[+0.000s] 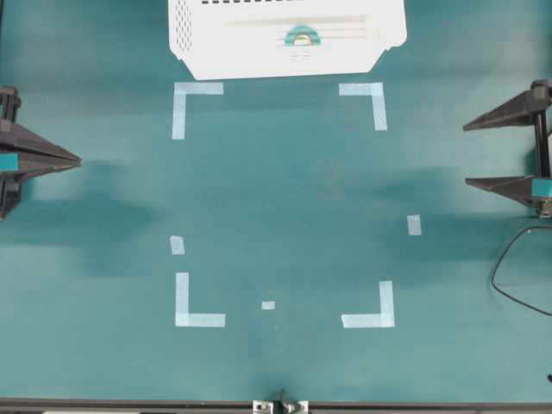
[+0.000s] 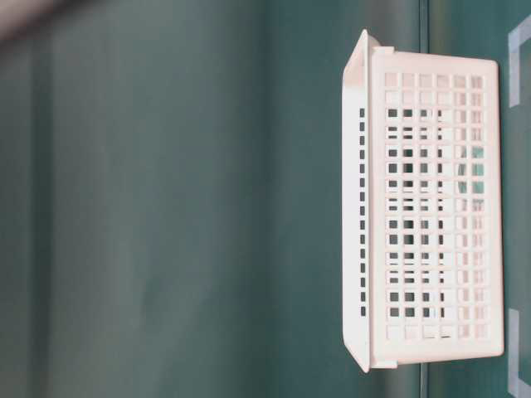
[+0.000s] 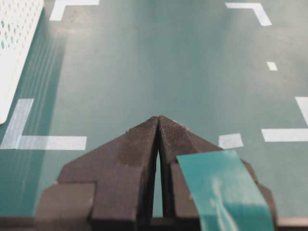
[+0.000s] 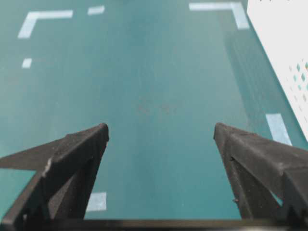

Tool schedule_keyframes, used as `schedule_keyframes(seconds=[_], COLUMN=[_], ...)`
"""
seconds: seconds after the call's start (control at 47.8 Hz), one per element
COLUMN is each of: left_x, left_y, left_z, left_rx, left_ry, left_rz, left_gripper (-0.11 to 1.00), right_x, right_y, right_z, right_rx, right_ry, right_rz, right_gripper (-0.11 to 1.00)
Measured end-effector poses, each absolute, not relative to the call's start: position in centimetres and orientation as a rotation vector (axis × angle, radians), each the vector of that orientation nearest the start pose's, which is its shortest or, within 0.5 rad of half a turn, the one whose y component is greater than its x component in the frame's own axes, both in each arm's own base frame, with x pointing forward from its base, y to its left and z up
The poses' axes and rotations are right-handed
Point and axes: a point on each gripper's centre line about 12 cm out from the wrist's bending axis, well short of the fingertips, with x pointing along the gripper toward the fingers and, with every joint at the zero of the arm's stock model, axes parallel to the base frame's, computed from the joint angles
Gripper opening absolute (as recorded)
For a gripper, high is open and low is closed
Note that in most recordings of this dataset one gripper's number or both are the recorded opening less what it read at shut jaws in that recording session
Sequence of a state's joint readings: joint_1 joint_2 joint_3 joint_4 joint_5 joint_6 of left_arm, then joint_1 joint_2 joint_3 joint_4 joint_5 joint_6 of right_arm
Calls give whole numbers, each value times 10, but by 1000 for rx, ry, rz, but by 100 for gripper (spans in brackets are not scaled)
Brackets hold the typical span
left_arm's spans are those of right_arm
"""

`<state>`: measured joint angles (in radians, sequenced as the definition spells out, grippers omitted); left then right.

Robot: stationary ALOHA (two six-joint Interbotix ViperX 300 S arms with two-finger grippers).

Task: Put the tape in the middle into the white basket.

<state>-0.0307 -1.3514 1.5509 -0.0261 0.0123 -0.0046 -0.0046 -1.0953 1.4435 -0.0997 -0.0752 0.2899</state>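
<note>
Turquoise tape [image 1: 301, 37] sits inside the white basket [image 1: 207, 47], which stands at twelve o'clock on the green table [image 1: 285, 207]; only the roll's upper arc and tan core show above the basket's near wall. From table level the roll shows through the basket's grid side [image 2: 431, 220]. Pale tape corner marks [image 1: 197, 302] frame a square in the middle of the table, with a few loose scraps [image 1: 414, 225] around it. At nine o'clock the left gripper [image 1: 76, 159] rests at the table's edge, its fingers [image 3: 139, 154] pressed together on nothing, a teal strip stuck to one of them. At three o'clock the right gripper [image 1: 470, 155] has its fingers [image 4: 77, 154] spread wide apart, holding nothing.
</note>
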Motion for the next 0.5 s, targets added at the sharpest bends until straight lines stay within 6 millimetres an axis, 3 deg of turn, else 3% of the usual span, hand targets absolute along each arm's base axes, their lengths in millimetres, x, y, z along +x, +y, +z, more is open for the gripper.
schedule_keyframes(seconds=[0.502], left_x=[130], left_y=[-4], left_z=[166], left_rx=[-28], left_ry=[212], left_rz=[-26], left_gripper=[-11], right_x=[149], right_y=[1], right_z=[164], right_rx=[86], right_ry=[321], right_rz=[-2], right_gripper=[100])
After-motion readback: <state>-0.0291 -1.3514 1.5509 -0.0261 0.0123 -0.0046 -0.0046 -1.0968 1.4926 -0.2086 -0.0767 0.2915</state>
